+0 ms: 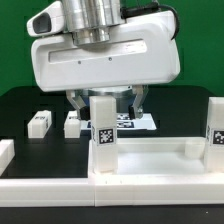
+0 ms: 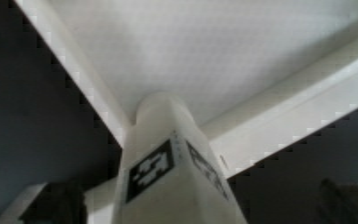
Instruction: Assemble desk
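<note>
The white desk tabletop (image 1: 150, 160) lies at the front, with one tagged leg (image 1: 104, 128) standing upright in its corner socket and another leg (image 1: 215, 125) upright at the exterior view's right. My gripper (image 1: 107, 103) hangs over the first leg, its dark fingers (image 1: 76, 101) set apart on either side of the leg's top. It looks open, with gaps to the leg. In the wrist view the leg (image 2: 167, 160) rises between the fingers (image 2: 51, 205) from the tabletop (image 2: 211, 50). Two loose legs (image 1: 40, 123) (image 1: 72, 123) lie on the black table.
The marker board (image 1: 146, 123) lies behind the gripper. A low white bar (image 1: 5, 153) sits at the exterior view's left edge. A green wall backs the black table.
</note>
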`<state>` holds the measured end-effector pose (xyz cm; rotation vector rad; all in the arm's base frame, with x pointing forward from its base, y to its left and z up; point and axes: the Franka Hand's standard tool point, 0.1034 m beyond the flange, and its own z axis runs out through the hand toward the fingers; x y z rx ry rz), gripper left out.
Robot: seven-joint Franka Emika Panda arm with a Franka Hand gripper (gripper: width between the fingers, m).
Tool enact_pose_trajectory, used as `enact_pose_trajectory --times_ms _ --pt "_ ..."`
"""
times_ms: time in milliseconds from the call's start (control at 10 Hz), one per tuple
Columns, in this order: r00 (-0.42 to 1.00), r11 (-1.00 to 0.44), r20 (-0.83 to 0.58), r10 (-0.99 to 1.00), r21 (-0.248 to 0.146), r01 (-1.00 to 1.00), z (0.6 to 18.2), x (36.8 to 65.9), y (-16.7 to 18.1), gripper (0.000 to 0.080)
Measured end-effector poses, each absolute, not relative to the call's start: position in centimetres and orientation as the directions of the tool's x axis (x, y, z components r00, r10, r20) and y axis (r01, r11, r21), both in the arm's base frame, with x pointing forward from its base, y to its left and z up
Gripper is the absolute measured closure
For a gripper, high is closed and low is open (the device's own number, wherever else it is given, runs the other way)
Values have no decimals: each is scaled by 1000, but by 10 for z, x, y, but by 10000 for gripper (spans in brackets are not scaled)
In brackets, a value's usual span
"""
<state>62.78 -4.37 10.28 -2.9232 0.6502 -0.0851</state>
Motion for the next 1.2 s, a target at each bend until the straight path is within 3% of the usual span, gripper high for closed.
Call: enact_pose_trajectory --times_ms 200,300,400,500,600,800,1000,1200 --pt "977 -972 53 -204 -127 -196 104 628 -46 150" --pt "997 -997 76 13 -74 18 108 635 -51 150" --pt "987 -989 87 135 -47 140 110 639 -51 150" --pt "992 -993 84 97 -55 102 109 638 -50 272" --pt "992 -993 84 97 -55 102 109 638 -50 272" --pt "997 -998 78 -24 -68 -18 109 638 -50 512" --pt "989 -989 71 -129 -75 -124 109 638 -51 512" --pt "898 -898 50 -438 -75 -433 110 639 -51 512"
